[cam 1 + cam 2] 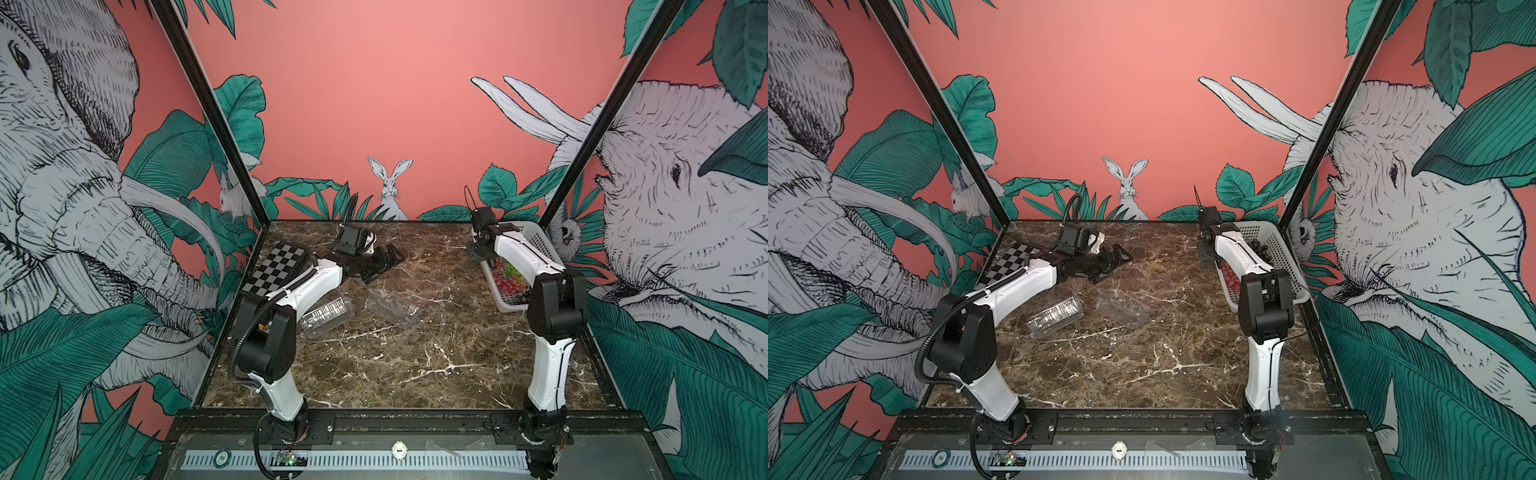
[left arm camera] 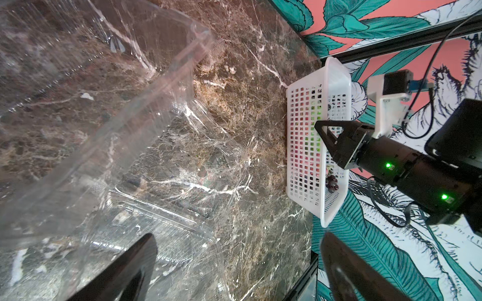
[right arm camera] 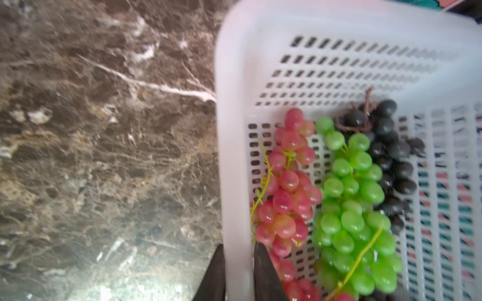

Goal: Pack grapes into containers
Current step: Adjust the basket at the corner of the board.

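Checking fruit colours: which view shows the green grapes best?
Right wrist view: the green grapes lie close, unobstructed. In a top view only a sliver shows; the left wrist view gives green glimpses through the basket holes.

Left arm (image 1: 299,282): reaches forward and inward, forearm low over the tabletop (image 1: 415,357), wrist roughly level. Left pincer (image 2: 238,237): jaws spread wide apart. Right arm (image 1: 548,365): lower link upright, elbow bent sharply, forearm stretched forward, wrist angled down. Right pincer (image 3: 239,245): jaws narrow, one finger on either side of the basket (image 3: 234,130) rim, both touching it.
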Robot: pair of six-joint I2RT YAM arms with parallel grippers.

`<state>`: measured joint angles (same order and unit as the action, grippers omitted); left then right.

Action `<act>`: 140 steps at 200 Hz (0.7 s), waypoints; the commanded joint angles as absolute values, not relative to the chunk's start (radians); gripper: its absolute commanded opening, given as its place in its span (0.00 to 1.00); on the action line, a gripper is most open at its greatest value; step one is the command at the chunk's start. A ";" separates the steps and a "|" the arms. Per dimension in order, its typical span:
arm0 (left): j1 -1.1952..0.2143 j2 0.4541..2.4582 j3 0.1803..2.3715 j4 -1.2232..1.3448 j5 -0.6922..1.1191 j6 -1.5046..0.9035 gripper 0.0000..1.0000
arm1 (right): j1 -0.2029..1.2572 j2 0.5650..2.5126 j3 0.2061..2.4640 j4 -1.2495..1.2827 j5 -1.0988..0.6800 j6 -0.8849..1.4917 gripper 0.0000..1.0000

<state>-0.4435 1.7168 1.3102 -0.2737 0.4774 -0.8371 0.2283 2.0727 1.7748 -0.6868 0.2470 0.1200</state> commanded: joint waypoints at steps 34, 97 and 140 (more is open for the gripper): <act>-0.449 1.672 1.338 -0.313 0.462 -0.814 1.00 | 0.224 2.109 1.851 -0.640 0.242 0.045 0.12; -0.450 1.670 1.338 -0.331 0.456 -0.804 0.99 | 0.210 2.141 1.881 -0.576 0.235 -0.136 0.06; -0.449 1.679 1.350 -0.339 0.450 -0.799 1.00 | 0.191 2.166 1.911 -0.580 0.228 -0.166 0.05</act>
